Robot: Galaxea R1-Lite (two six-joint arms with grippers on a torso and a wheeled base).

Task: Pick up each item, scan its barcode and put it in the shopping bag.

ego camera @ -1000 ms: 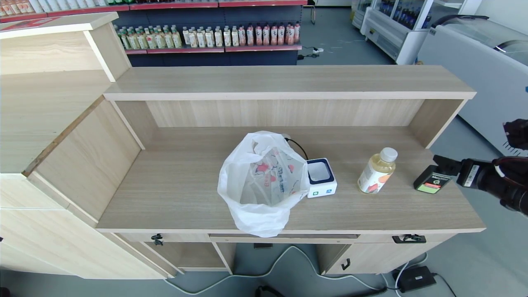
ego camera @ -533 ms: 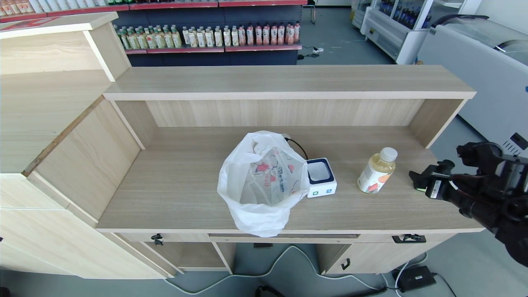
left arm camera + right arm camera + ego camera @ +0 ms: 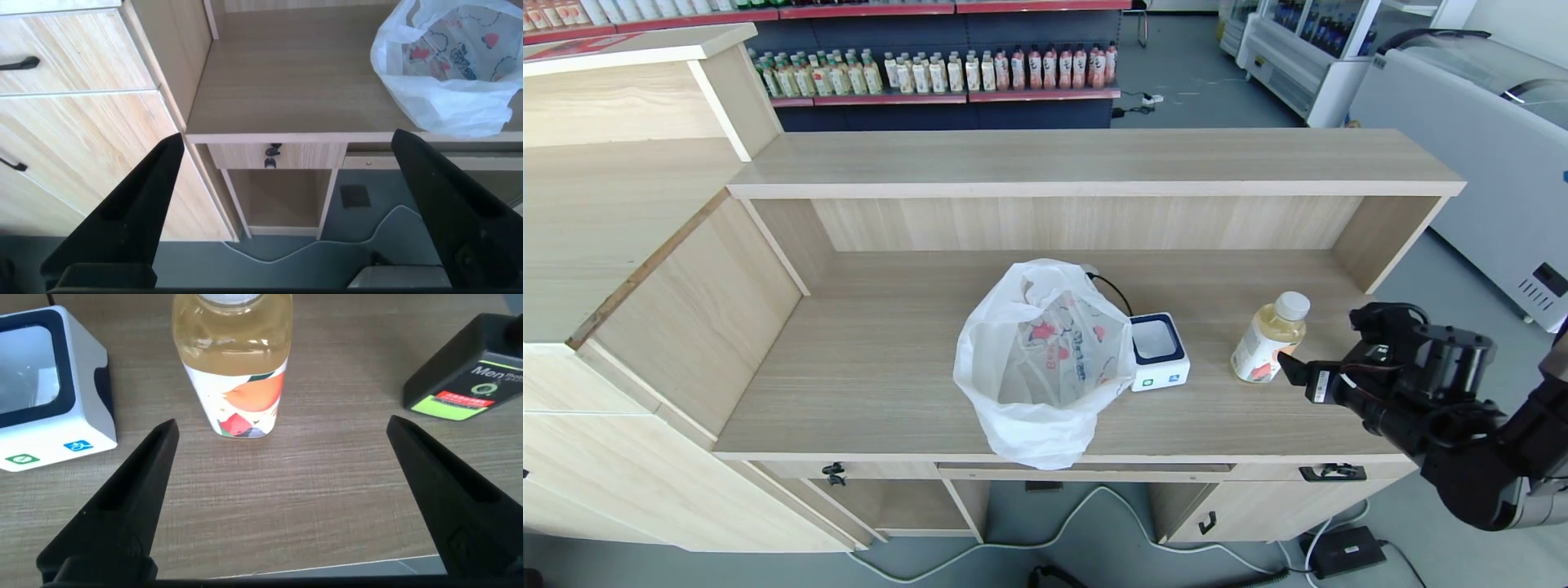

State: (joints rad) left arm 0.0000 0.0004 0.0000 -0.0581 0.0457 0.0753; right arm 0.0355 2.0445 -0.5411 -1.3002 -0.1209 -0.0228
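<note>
A juice bottle (image 3: 1270,336) with a white cap stands upright on the wooden counter (image 3: 890,384), right of the white barcode scanner (image 3: 1158,351). The white shopping bag (image 3: 1041,359) stands open at mid-counter. My right gripper (image 3: 1327,347) hovers just right of the bottle, open and holding nothing. In the right wrist view the bottle (image 3: 233,367) sits ahead of the spread fingers (image 3: 122,506), with the scanner (image 3: 45,384) to one side and a black box (image 3: 470,376) with a green label to the other. My left gripper (image 3: 286,220) hangs open high above the counter's front edge, near the bag (image 3: 449,65).
The counter has a raised back shelf (image 3: 1094,159) and side walls (image 3: 1388,237). A black cable (image 3: 1111,290) runs from the scanner behind the bag. Drawers (image 3: 73,90) stand beside the left arm. Bare counter surface (image 3: 874,351) lies left of the bag.
My right arm has swung left along the counter's right end, from beside the black box to just beside the bottle, and now covers the box in the head view.
</note>
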